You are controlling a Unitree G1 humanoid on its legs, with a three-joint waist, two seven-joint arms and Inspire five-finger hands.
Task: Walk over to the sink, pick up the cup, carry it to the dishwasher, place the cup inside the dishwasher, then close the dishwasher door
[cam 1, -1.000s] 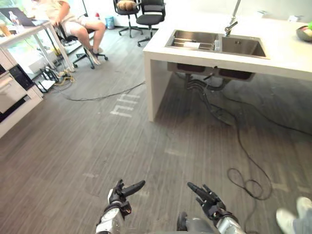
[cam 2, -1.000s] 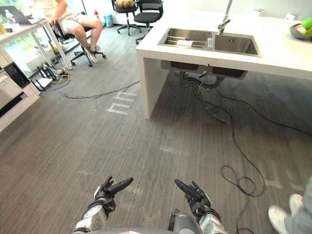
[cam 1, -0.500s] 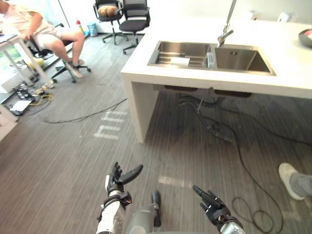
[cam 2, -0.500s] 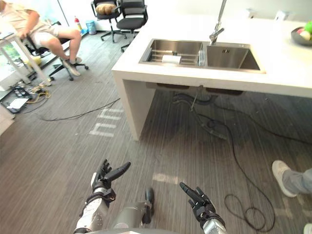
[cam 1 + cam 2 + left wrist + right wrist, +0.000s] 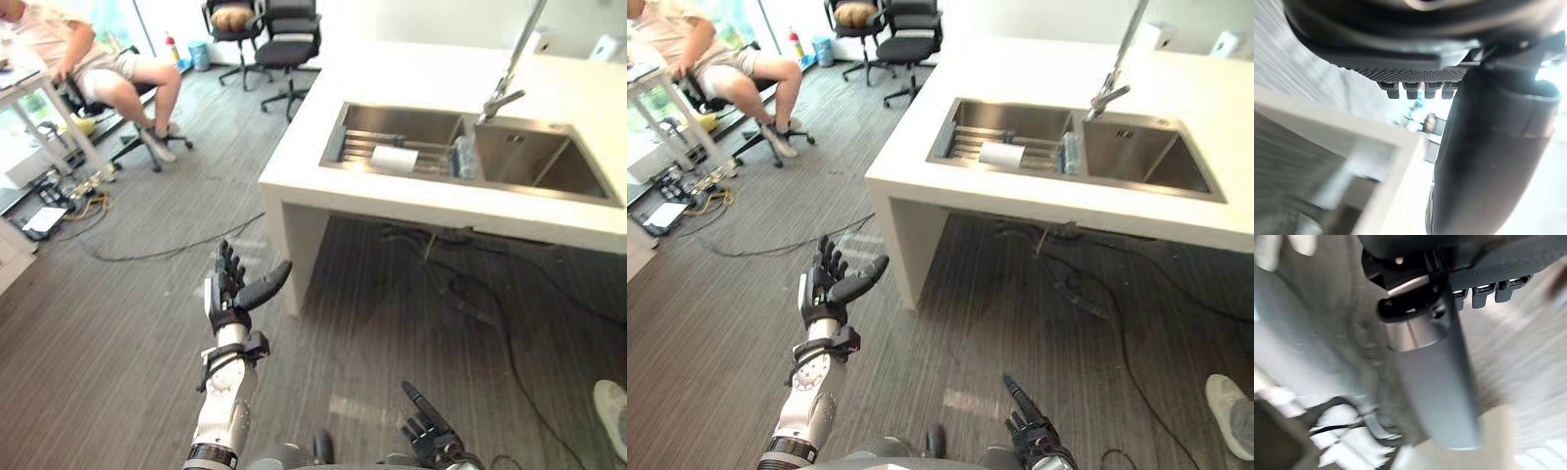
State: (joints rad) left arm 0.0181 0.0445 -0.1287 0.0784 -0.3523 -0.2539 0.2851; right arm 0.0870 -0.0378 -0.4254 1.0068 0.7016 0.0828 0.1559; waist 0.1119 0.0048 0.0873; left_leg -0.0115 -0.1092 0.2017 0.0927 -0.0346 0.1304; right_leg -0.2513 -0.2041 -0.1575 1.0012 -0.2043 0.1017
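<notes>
A white cup (image 5: 395,159) lies on its side on the rack in the left basin of the steel sink (image 5: 549,166), set in a white counter (image 5: 392,83) ahead and to the right. The rack's clear end piece sits by the divider under the faucet (image 5: 505,93). My left hand (image 5: 233,289) is raised over the floor, left of the counter's corner, open and empty, well short of the sink. My right hand (image 5: 431,441) hangs low near the bottom edge, fingers straight, empty. The left wrist view shows my left thumb (image 5: 1488,147) and the counter's edge beyond it.
A person (image 5: 88,64) sits on a chair at a desk at the far left. Two office chairs (image 5: 265,29) stand at the back. Cables (image 5: 147,255) trail over the grey floor and under the counter. A person's shoe (image 5: 612,411) shows at the lower right.
The view has moved closer to the sink, which looks larger. My left hand has risen higher and forward. My right hand has sunk toward the bottom edge.
</notes>
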